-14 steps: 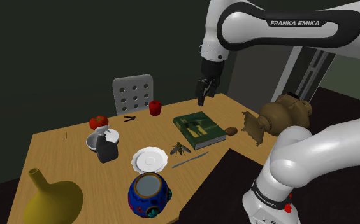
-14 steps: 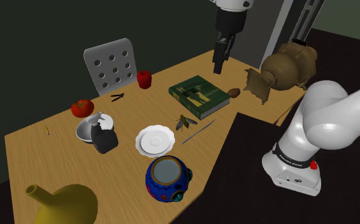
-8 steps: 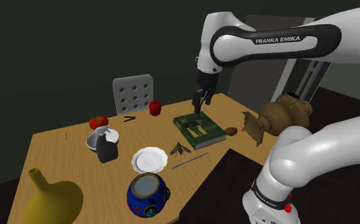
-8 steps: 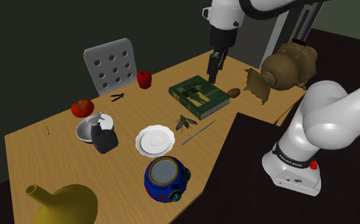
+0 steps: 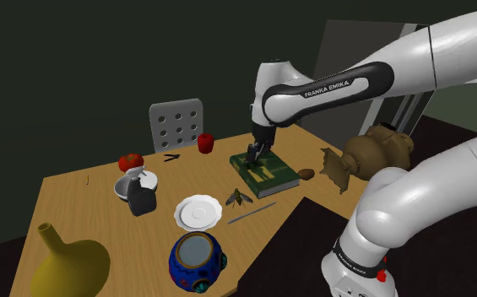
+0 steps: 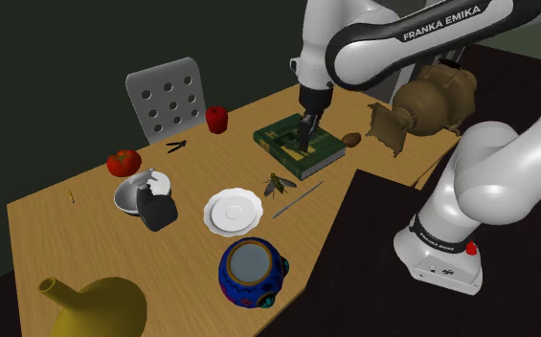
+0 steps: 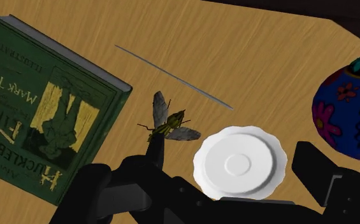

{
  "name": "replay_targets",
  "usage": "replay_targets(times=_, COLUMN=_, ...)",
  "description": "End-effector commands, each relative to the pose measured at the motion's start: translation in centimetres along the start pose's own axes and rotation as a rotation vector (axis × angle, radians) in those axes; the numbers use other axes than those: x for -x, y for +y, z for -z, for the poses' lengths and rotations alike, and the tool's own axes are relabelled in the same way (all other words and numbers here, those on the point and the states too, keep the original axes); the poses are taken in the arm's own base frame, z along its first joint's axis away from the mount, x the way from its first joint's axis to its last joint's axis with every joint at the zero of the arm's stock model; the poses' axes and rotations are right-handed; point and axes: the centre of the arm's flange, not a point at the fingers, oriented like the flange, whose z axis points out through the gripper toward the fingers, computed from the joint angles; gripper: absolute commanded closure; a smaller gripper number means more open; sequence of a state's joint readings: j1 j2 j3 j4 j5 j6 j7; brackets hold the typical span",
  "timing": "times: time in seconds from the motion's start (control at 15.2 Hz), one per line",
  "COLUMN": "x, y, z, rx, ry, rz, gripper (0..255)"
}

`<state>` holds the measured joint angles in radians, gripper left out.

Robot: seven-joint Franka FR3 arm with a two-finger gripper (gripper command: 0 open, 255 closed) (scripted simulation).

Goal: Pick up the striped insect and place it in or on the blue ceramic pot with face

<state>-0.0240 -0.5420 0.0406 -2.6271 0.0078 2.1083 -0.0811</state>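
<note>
**A:** Where is the striped insect [image 7: 167,123]?

**B:** On the tabletop [image 7: 255,51], just beside the green book [image 7: 38,121]. The fingers [image 7: 318,167] hover over the book, spread wide, holding nothing.

**A:** Advice?

**B:** Centre over its body and close gently. The blue pot [image 5: 197,257], farther from the book, looks empty.

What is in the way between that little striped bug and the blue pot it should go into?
Nothing tall. A white saucer lies flat just beside the straight line from insect to blue pot; a lifted carry should clear it. Nothing visible stands between the open pincer, over the green book, and the insect.
</note>
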Motion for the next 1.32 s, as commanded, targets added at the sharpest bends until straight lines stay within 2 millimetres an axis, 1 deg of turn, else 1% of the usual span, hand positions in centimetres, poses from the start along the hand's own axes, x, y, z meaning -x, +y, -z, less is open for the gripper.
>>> replay_targets(times=0.0, x=-1.0, y=0.6, z=-2.5, rx=0.002, ry=0.005, rz=0.004, gripper=0)
replay_targets(times=1.25, x=-8.5, y=5.5, z=-25.8, rx=0.023, ry=0.023, rz=0.041, gripper=0)
